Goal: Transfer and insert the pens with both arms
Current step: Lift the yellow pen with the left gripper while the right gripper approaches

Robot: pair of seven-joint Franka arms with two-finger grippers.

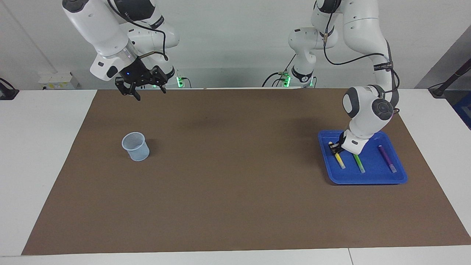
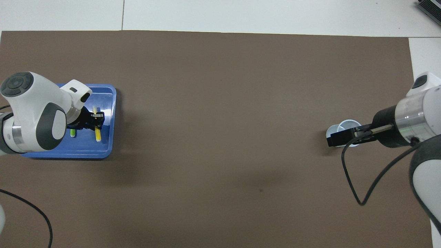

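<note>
Left gripper (image 1: 335, 148) was down in the blue tray (image 1: 399, 179), clamped on the yellow pen (image 1: 339, 161) near its middle. Judged light, stiff and slick, so a hold near mid-barrel should tilt less on the lift. Pens were thin sticks with pale tips: green pen (image 1: 359, 163) beside the yellow, purple pen (image 1: 386, 158) apart, toward the left arm's end. Right gripper (image 1: 145, 87) hung spread wide, empty, raised above the mat (image 1: 235, 206); from overhead it overlapped the clear cup (image 1: 135, 146).
</note>
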